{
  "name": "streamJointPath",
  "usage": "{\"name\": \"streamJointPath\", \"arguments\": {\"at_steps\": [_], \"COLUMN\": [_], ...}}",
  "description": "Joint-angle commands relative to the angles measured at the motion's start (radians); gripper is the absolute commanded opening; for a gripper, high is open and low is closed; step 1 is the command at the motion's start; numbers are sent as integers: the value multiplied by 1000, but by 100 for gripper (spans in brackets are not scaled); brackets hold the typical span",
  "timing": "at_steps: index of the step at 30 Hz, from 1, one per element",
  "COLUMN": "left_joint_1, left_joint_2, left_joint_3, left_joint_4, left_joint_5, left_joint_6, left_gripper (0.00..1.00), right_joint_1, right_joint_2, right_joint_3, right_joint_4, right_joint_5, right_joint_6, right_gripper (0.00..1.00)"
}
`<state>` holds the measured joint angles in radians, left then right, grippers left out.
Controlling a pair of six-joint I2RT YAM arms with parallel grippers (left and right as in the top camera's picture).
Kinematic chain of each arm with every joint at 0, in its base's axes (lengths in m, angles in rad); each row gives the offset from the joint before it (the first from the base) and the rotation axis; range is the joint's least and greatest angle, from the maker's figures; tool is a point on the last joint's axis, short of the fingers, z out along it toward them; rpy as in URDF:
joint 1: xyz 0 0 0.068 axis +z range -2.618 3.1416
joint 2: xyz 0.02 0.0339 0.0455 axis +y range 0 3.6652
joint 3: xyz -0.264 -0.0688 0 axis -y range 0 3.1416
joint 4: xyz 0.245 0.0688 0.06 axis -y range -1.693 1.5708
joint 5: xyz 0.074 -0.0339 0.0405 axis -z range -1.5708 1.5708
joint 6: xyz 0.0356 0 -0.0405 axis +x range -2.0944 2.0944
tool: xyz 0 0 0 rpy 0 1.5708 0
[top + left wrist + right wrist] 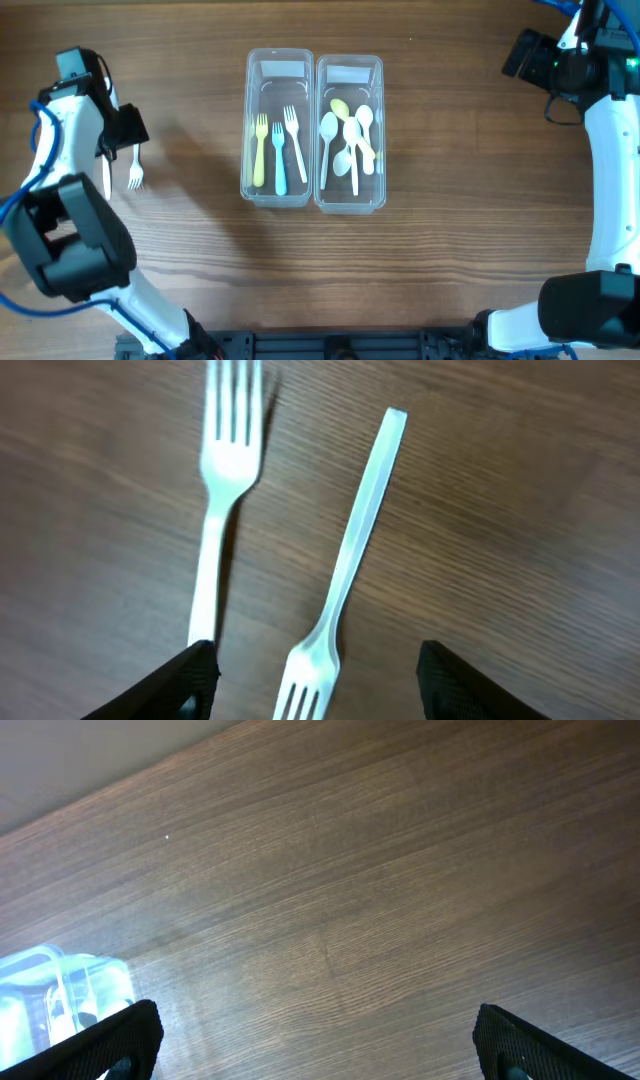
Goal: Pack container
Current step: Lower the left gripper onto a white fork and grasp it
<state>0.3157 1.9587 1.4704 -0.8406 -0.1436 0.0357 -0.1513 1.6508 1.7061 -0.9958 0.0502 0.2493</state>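
Two white plastic forks lie on the wooden table at the far left. One fork [345,560] [106,182] has its tines between the fingers of my left gripper [318,682] [122,135], which is open and touches neither fork. The other fork [222,490] [135,170] lies beside it with its tines pointing away, its handle running under the left finger [180,685]. The left clear container [250,128] holds a yellow, a blue and a white fork. The right container [379,130] holds several spoons. My right gripper [315,1040] [525,55] is open above bare table at the far right.
The two containers stand side by side in the middle of the table. A corner of one container [60,990] shows at the lower left of the right wrist view. The arm bases stand at the table's near edge, left and right.
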Motion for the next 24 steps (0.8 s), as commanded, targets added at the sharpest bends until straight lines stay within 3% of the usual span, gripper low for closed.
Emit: {"name": "streamJointPath", "arguments": {"at_steps": [1,10,20,21,22,24], "left_joint_1": [4,4,5,5,4,5], "left_joint_2": [62,138,182,182,182,182], "left_joint_3": [-13,-14,-14,-14,-14,-14], "left_joint_4": [17,21,27,27,27,30], "left_joint_5": [28,129,129,129,129,124], "left_joint_6": [87,139,145,145,145,144], "left_gripper": [67,66,63,56,34,25], "right_joint_1": [1,1,1,1,1,1], "right_joint_2": [4,4,4,4,4,4], "right_joint_3": [6,6,6,6,6,6], "right_joint_4": [0,0,0,0,0,0], "right_joint_5": [13,13,13,13,13,14], "right_joint_6": [13,13,13,13,13,13], "right_gripper": [100,100,100,100,100,100]}}
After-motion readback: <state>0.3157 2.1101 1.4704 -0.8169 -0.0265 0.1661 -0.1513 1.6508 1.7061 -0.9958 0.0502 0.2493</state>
